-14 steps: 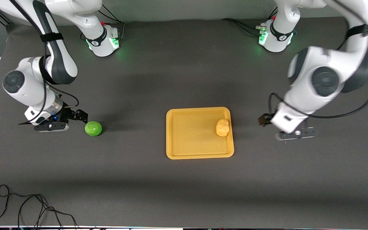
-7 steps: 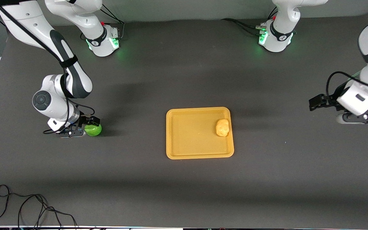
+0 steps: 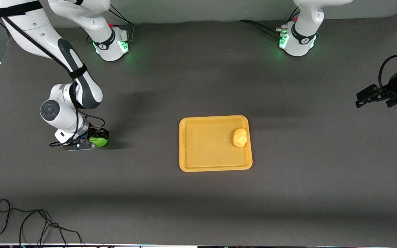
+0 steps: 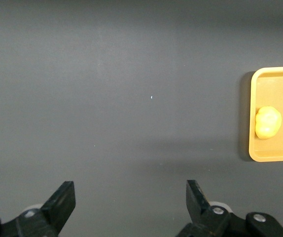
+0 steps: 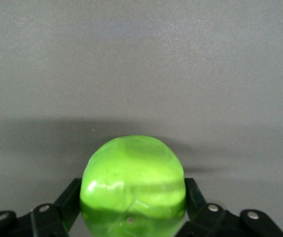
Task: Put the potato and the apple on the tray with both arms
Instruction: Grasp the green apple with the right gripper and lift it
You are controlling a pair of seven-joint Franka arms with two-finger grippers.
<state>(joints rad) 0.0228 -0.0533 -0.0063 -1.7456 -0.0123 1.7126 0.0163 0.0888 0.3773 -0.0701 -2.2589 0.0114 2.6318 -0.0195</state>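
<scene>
The green apple (image 3: 100, 141) rests on the dark table toward the right arm's end. My right gripper (image 3: 94, 139) is down at the table with a finger on each side of the apple, starting to close on it; the right wrist view shows the apple (image 5: 131, 168) filling the space in my right gripper (image 5: 131, 191). The yellow-tan potato (image 3: 240, 137) lies on the yellow-orange tray (image 3: 205, 148), by the rim toward the left arm's end. My left gripper (image 3: 369, 97) is open and empty over the table at the left arm's end. The left wrist view shows my left gripper (image 4: 129, 191) wide apart, with the tray (image 4: 279, 81) and potato (image 4: 267, 122).
A black cable (image 3: 29, 220) lies looped near the table's front edge at the right arm's end. The two green-lit arm bases (image 3: 112, 43) stand along the table edge farthest from the front camera.
My right gripper moved up to the apple and started to close round it. My left arm drew away from the tray toward its own end of the table.
</scene>
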